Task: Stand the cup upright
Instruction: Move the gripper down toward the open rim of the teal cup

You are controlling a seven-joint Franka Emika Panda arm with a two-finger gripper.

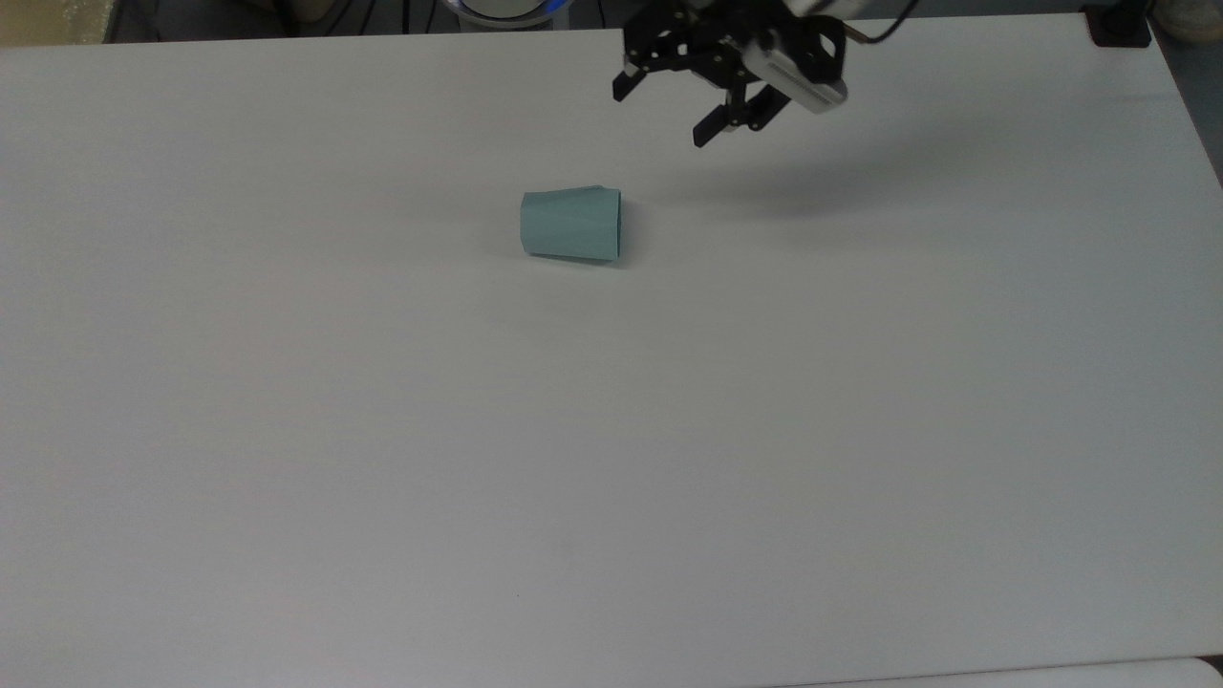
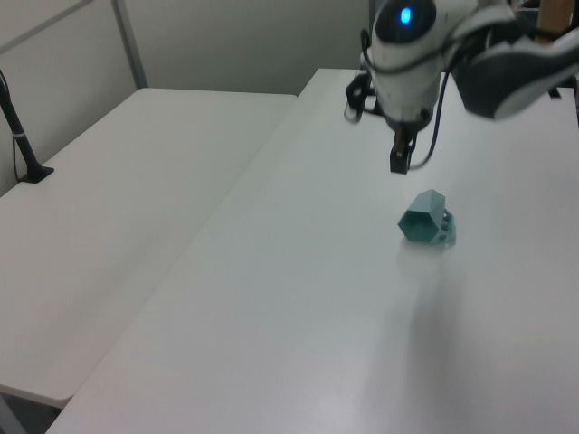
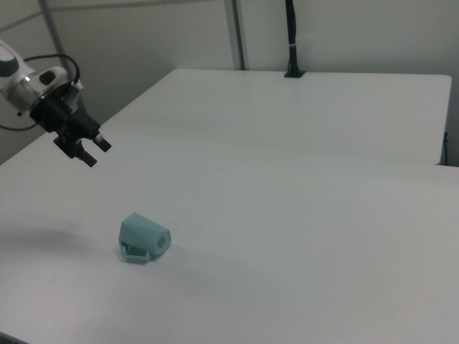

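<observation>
**Gripper spread above the table, cup on its side**

We see the black two-finger gripper (image 1: pixel 661 119) hanging in the air over the far part of the white table (image 1: pixel 860 401), its fingers (image 1: pixel 621 91) spread well apart with nothing between them. In the top view it sits above and to the right of the cup, clear of it. In the left view the gripper (image 2: pixel 375 136) hangs below the arm's white rounded body (image 2: pixel 407 45), which carries a blue light, and one fingertip points down toward the table just behind the cup. In the right view the gripper (image 3: pixel 92 147) is at the right view's left, tilted, well apart from the cup.

The small pale teal-blue plastic cup with faceted sides (image 1: pixel 570 225) lies on its side on the table. In the left view its hexagonal rim (image 2: pixel 418 225) faces the camera. In the right view the cup (image 3: pixel 143 238) shows its narrow base and a small side handle resting against the tabletop.

A second white table (image 2: pixel 118 226) stands alongside.
</observation>
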